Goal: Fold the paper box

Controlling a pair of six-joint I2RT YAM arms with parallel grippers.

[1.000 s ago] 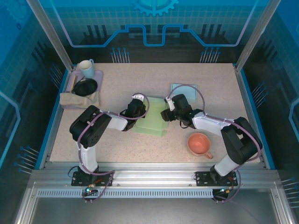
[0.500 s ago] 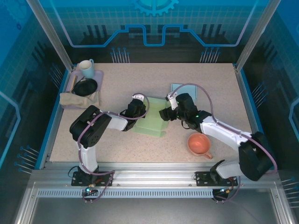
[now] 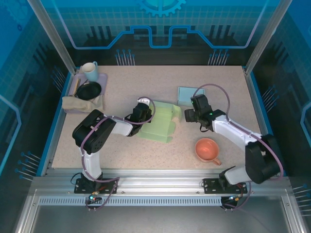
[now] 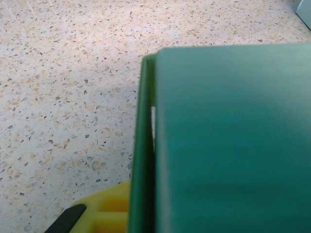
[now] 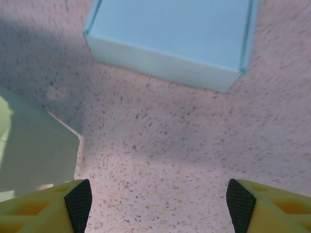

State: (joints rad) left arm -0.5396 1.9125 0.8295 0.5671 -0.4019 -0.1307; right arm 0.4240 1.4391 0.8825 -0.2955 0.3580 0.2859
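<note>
The green paper box (image 3: 159,125) lies partly folded at the table's middle, one flap (image 3: 173,112) raised at its right rear. My left gripper (image 3: 143,113) sits at the box's left edge, shut on a side wall. In the left wrist view that green wall (image 4: 142,145) stands edge-on beside a broad green panel (image 4: 233,136); one yellow finger (image 4: 99,217) presses against it and the other is hidden. My right gripper (image 3: 191,115) hovers open just right of the box, apart from it. Its fingers (image 5: 77,201) span bare table, with the box's corner (image 5: 34,155) at left.
A folded light-blue box (image 3: 187,93) (image 5: 170,34) rests just behind the right gripper. An orange cup (image 3: 207,149) stands front right. A purple tray (image 3: 102,77) at the back left holds a mug (image 3: 89,71), a black bowl (image 3: 89,90) and a cloth (image 3: 77,103).
My right gripper has let go of the box's right side and pulled away to the right, uncovering the flap. The left arm has stayed put.
</note>
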